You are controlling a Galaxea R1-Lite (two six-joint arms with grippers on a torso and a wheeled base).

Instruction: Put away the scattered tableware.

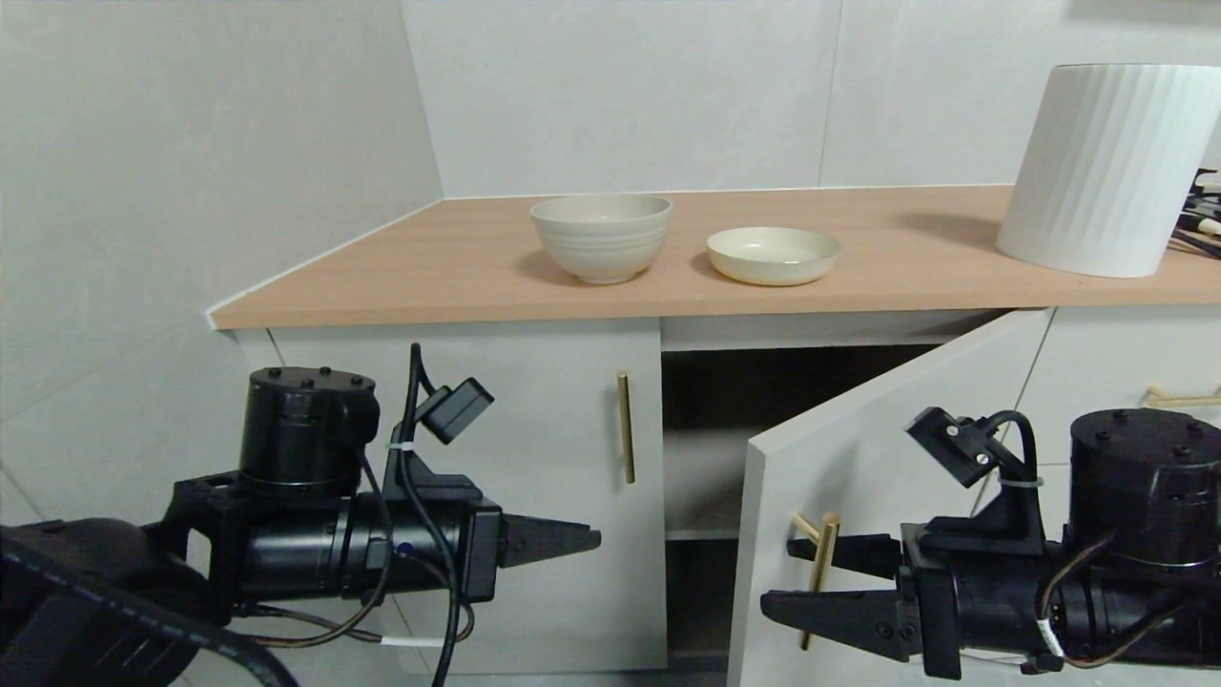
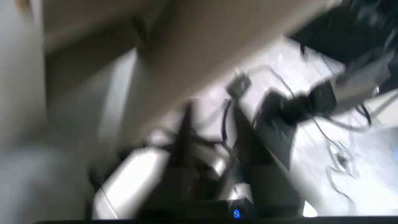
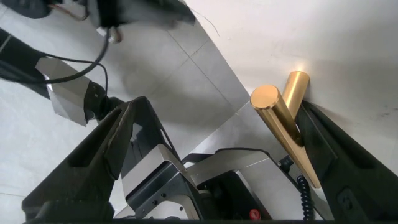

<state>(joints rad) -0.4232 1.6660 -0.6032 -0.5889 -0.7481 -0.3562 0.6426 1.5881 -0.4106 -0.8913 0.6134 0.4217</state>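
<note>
- Head view: the bowl (image 1: 601, 237) and the shallow dish (image 1: 773, 255) sit side by side on the countertop (image 1: 382, 277), well above both grippers.
- The right gripper (image 1: 777, 577) is spread around the brass handle (image 1: 818, 577) of the open cabinet door (image 1: 858, 448).
- The left gripper (image 1: 572, 539) points toward the closed door (image 1: 534, 429) — spread or pressed together, I cannot tell.
- Left wrist view: smeared — nothing readable.
- Right wrist view: the handle rests against one finger (image 3: 336, 162), clear of the other.

The bowl (image 1: 601, 237) is cream with faint horizontal ribs. The dish (image 1: 773, 255) is a plain, yellower cream. The table (image 1: 429, 272) is light brown wood grain. The canister (image 1: 1107, 167) is white with vertical flutes. The doors (image 1: 534, 448) are white, the handles (image 1: 625, 426) brass, and the wall (image 1: 620, 86) is pale grey tile.
</note>
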